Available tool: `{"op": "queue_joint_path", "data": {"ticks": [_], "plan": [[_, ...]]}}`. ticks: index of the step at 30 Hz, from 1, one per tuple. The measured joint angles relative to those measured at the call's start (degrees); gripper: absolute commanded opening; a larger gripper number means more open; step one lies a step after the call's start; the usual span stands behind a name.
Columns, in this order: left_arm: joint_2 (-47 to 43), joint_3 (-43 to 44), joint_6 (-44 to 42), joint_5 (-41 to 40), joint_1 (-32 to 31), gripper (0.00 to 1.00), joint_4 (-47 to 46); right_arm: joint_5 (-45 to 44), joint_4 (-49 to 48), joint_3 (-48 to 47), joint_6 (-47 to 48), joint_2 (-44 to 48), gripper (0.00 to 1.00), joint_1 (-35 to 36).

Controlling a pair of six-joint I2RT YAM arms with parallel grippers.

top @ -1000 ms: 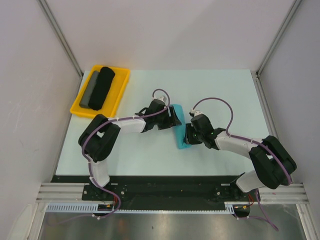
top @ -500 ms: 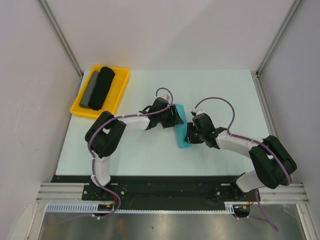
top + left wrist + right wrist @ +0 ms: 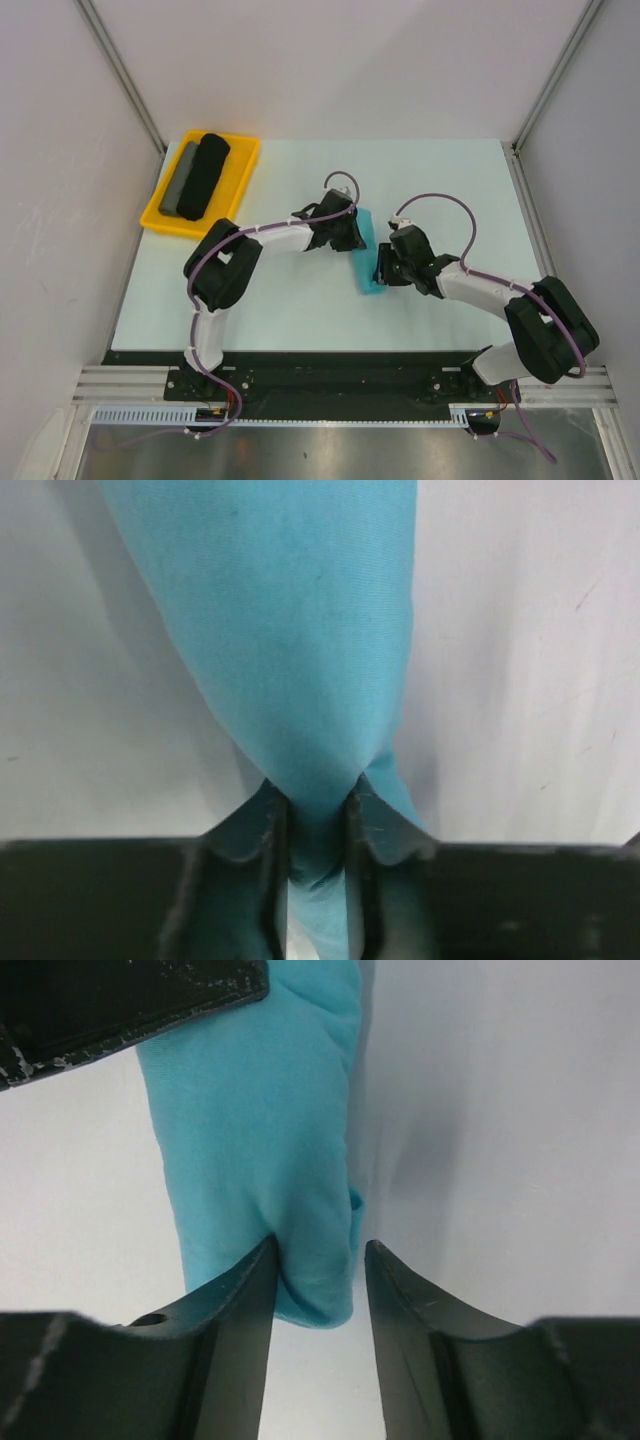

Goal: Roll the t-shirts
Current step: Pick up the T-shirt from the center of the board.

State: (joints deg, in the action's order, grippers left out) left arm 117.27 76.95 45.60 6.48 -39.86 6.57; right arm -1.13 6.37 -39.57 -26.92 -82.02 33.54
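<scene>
A turquoise t-shirt [image 3: 368, 258], rolled into a narrow bundle, lies at the table's middle between both grippers. My left gripper [image 3: 350, 232] sits at its middle. In the left wrist view the left gripper [image 3: 318, 825] is shut on a pinched fold of the turquoise t-shirt [image 3: 290, 630]. My right gripper [image 3: 385, 268] is at the near end. Seen from the right wrist, the right gripper [image 3: 320, 1244] is open astride the end of the roll [image 3: 260, 1130]: one finger touches the cloth and the other stands off it. A black roll [image 3: 205, 175] and a grey roll [image 3: 180, 180] lie in a tray.
The yellow tray [image 3: 245, 180] sits at the table's back left corner. Grey walls and metal posts close in the table on three sides. The left arm's dark gripper body [image 3: 120, 1000] shows at the top left of the right wrist view.
The left gripper slid right onto the middle of the turquoise roll and closed on it. The right gripper's jaws widened a little and shifted slightly right.
</scene>
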Motion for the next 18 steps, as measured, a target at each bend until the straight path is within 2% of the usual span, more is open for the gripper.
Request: {"op": "queue_joint_path", "data": {"ticks": [2,3,6,11,15,18], "plan": [[0.26,1.75,-1.64,-0.96,-0.35,0.00,2.25,-0.46,1.07,0.35,0.04,2.01,0.55,-0.31],[0.35,2.34,-2.25,-1.62,-0.50,0.00,2.97,-0.72,1.73,0.37,0.00,3.08,0.60,-0.39],[0.63,4.37,-6.84,-3.93,-0.66,0.00,5.18,-1.66,4.07,0.46,0.09,8.55,0.64,-0.55],[0.63,6.27,-16.61,-6.43,1.75,0.00,6.86,-3.89,6.16,0.48,0.13,20.72,0.68,-0.68],[0.70,8.20,-25.92,-6.47,7.28,0.00,8.72,-5.09,6.58,0.48,0.15,26.86,0.68,-0.79],[1.53,13.25,-32.85,-6.51,13.00,0.00,12.74,-4.92,6.78,0.48,0.22,27.36,0.67,-0.79]]}}
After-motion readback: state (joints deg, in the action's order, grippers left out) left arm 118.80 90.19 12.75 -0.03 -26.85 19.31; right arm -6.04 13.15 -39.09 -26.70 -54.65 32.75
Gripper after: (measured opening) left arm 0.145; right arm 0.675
